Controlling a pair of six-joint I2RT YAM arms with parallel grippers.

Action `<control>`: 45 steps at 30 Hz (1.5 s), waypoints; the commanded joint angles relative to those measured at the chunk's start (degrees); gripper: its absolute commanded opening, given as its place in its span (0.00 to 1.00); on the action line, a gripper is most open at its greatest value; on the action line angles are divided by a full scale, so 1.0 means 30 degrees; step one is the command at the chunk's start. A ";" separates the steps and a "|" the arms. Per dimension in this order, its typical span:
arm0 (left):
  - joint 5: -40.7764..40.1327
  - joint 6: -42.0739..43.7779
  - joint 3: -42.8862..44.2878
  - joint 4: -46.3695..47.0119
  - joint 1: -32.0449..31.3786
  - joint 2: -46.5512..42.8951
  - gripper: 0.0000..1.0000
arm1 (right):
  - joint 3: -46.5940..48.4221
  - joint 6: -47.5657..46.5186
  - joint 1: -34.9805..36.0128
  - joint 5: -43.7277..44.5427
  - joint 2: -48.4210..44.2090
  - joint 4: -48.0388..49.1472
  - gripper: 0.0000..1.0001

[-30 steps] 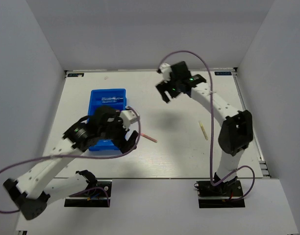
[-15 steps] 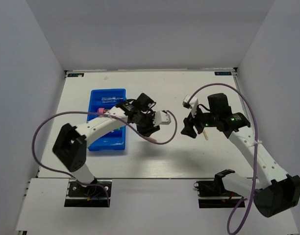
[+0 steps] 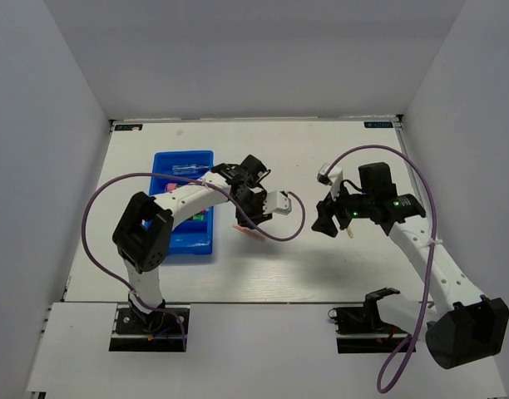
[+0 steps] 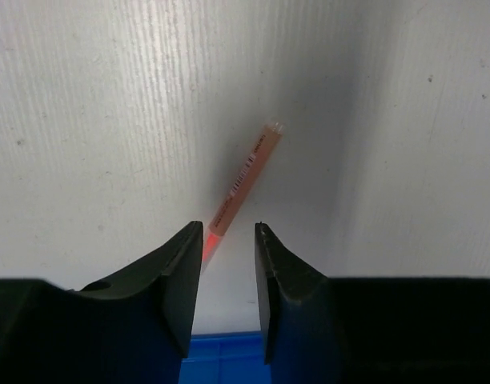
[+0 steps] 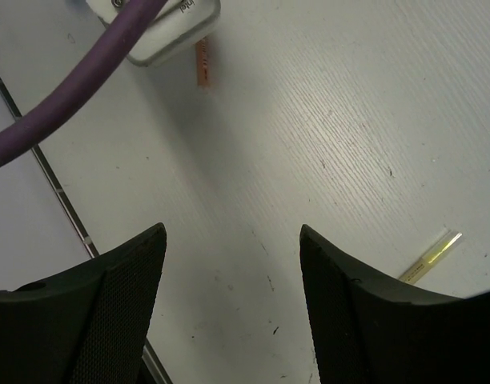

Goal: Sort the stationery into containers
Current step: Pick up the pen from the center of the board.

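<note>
- Lying on the white table (image 4: 85, 120) near the blue compartmented plastic tray (image 3: 183, 155), a thin pink printed stick (image 4: 243, 178) is straddled at one end by the left gripper (image 4: 229, 230), jaws narrowed, not closed.
- It is judged light, stiff and roll-prone, and best pinched mid-length.
- The right gripper (image 5: 233, 232) is held wide, empty.

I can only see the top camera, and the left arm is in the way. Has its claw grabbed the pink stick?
Observer: No. The left wrist camera shows the pink stick lying flat on the table, with one end between the open jaws of the left gripper.
Operator: Is the yellow one between the other claw's fingers?
Observer: No. The right wrist camera shows the pale-yellow stick lying outside the gap, beyond one finger of the open right gripper.
</note>
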 commanded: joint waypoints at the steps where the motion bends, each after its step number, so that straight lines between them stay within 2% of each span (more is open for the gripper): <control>1: 0.1439 0.0614 -0.0569 -0.0157 0.0040 -0.0395 0.43 | -0.0231 0.0105 -0.0192 -0.0371 -0.0562 0.0521 0.70; 4: 0.1585 0.0673 -0.1157 0.0050 0.0011 -0.0278 0.51 | -0.0290 -0.0041 -0.0221 -0.0429 -0.0533 0.0347 0.70; 5: 0.1672 0.0615 -0.1186 -0.0124 0.0040 0.0012 0.58 | -0.0261 -0.0013 -0.0222 -0.0429 -0.0533 0.0404 0.70; 11: 0.1498 0.0614 -0.1596 0.0314 -0.0077 0.0307 0.60 | -0.0320 -0.0217 -0.0338 -0.0516 -0.0621 0.0200 0.70; 19: 0.0268 0.0761 -0.2885 0.3209 -0.0223 0.0131 0.62 | -0.0436 -0.0422 -0.0368 -0.0809 -0.0591 0.0052 0.70; 25: -0.0085 0.0995 -0.2944 0.4178 -0.0253 0.0365 0.63 | -0.0437 -0.0627 -0.0368 -0.1044 -0.0533 -0.0152 0.70; 36: 0.0060 0.1143 -0.3032 0.4473 -0.0253 0.1363 0.62 | -0.0437 -0.0745 -0.0427 -0.1132 -0.0533 -0.0357 0.70; 40: 0.0091 0.1171 -0.3266 0.4562 -0.0253 0.1567 0.56 | -0.0466 -0.0745 -0.0456 -0.1132 -0.0475 -0.0328 0.70; 44: 0.0120 0.0792 -0.3296 0.4445 -0.0194 0.2093 0.31 | -0.0466 -0.0745 -0.0485 -0.1103 -0.0591 -0.0357 0.70; 45: 0.0149 0.0791 -0.3296 0.4531 -0.0165 0.2153 0.28 | -0.0437 -0.0745 -0.0601 -0.1103 -0.0620 -0.0386 0.70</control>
